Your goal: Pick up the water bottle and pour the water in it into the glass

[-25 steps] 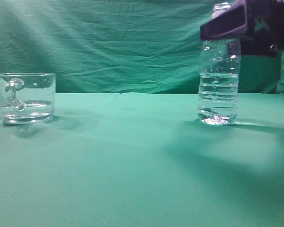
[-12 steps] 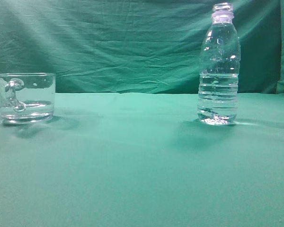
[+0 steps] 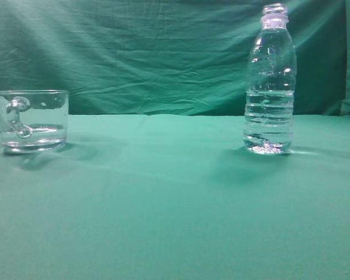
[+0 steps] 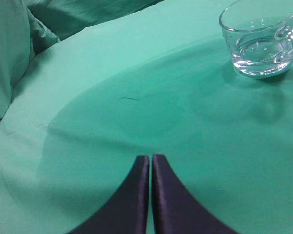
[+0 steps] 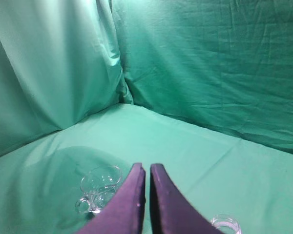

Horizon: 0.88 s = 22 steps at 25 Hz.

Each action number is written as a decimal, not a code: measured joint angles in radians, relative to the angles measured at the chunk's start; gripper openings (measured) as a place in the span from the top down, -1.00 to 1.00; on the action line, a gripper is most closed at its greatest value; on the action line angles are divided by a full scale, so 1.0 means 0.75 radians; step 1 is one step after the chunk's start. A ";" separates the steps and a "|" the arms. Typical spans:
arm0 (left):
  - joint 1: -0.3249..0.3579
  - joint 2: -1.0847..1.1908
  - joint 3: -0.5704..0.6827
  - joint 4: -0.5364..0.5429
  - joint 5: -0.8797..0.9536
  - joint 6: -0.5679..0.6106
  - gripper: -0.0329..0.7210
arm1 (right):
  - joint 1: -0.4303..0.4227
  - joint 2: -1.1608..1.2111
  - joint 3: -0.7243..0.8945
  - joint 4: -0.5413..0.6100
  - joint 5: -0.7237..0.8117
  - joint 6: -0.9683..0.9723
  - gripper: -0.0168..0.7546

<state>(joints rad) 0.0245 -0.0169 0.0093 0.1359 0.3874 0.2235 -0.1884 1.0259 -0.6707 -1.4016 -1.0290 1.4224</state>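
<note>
The water bottle (image 3: 269, 81) stands upright on the green cloth at the right of the exterior view, uncapped, with clear water (image 3: 269, 119) in its lower body. From above, the right wrist view shows only its open mouth (image 5: 225, 224). The glass (image 3: 31, 120), a short mug with a knobby handle, stands at the far left with a little water (image 3: 32, 135) at the bottom; it also shows in the left wrist view (image 4: 261, 41) and the right wrist view (image 5: 100, 187). My left gripper (image 4: 150, 157) is shut and empty above bare cloth. My right gripper (image 5: 146, 166) is shut and empty, high above the table.
Green cloth covers the table (image 3: 163, 198) and hangs as a backdrop (image 3: 151, 52) behind it. The cloth folds up into a wall at the left of the left wrist view (image 4: 10, 53). Neither gripper shows in the exterior view.
A second ago my right gripper was at the bottle's neck in the exterior view; it has since left that view. The bottle and glass have not moved.
</note>
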 joint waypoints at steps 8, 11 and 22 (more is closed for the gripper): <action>0.000 0.000 0.000 0.000 0.000 0.000 0.91 | 0.000 -0.264 0.000 0.168 0.266 0.003 0.96; 0.000 0.000 0.000 0.000 0.000 0.000 0.91 | 0.000 -0.368 0.000 0.188 0.407 0.003 0.96; 0.000 0.000 0.000 0.000 0.000 0.000 0.91 | 0.118 -0.566 0.003 0.298 0.912 -0.054 0.96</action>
<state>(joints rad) 0.0245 -0.0169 0.0093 0.1359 0.3874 0.2235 -0.0998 0.6013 -0.6688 -1.1777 -0.3452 1.3818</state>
